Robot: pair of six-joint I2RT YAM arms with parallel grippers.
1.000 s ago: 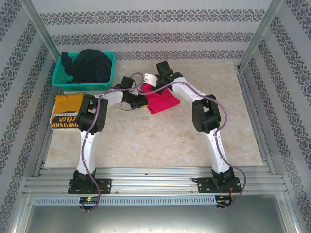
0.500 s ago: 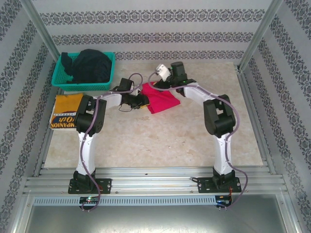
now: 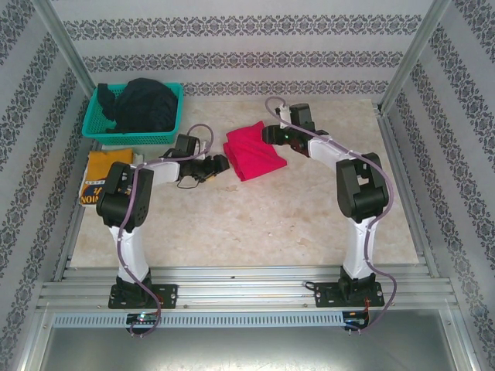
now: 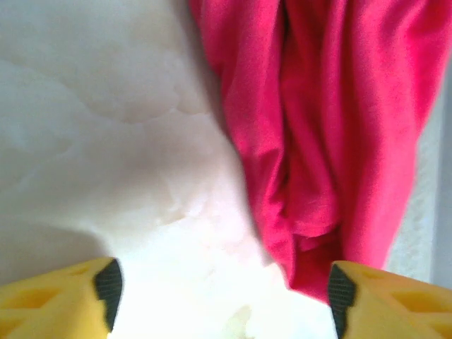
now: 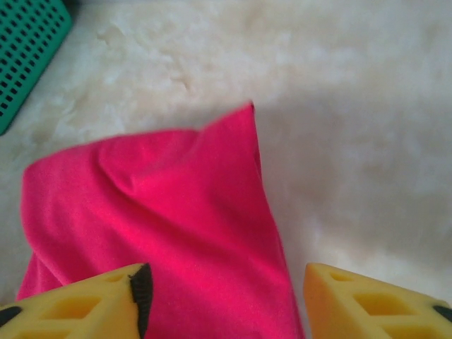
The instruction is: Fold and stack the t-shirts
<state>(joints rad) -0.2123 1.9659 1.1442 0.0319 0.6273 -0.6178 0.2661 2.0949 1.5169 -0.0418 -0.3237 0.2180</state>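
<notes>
The table [image 3: 255, 224] bears a basket [image 3: 131, 137] at far left, holding dark shirts [image 3: 143, 104]. The red shirt [image 3: 254, 151] lies at the far middle as a loose, creased packet. The yellow shirt [image 3: 100, 166] lies folded at the left edge, just in front of the basket. The left gripper [image 3: 220, 164] sits just beside the red shirt's left edge and the right gripper [image 3: 268, 133] is at its far right corner, both spread wide and empty. The red shirt probably goes onto the yellow one next. Each gripper should pinch through every layer at opposite edges, then lift level and together, or the fold will spill.
</notes>
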